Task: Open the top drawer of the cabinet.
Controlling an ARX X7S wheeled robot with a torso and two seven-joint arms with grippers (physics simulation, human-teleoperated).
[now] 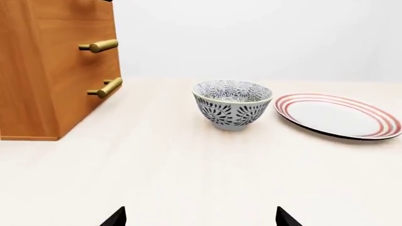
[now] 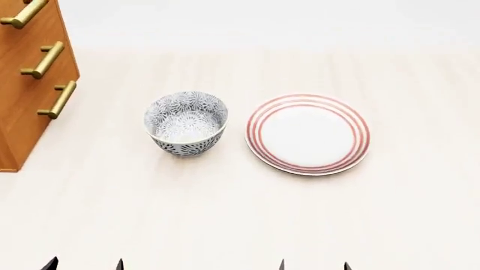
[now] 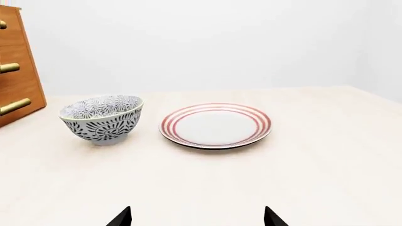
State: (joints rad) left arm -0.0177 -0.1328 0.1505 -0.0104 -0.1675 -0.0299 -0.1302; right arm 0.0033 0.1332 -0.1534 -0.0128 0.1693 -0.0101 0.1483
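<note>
A wooden cabinet (image 2: 30, 84) stands at the far left of a pale desk (image 2: 240, 225), its brass bar handles facing the patterned bowl (image 2: 186, 122) and striped plate (image 2: 307, 134) beside it. The top drawer (image 2: 22, 14) is cut off by the head view's edge; it appears closed. Only the dark fingertips of the left hand (image 1: 199, 217) and right hand (image 3: 197, 217) are seen, held apart, empty, low and well short of the cabinet, apparently not yet reaching.
</note>
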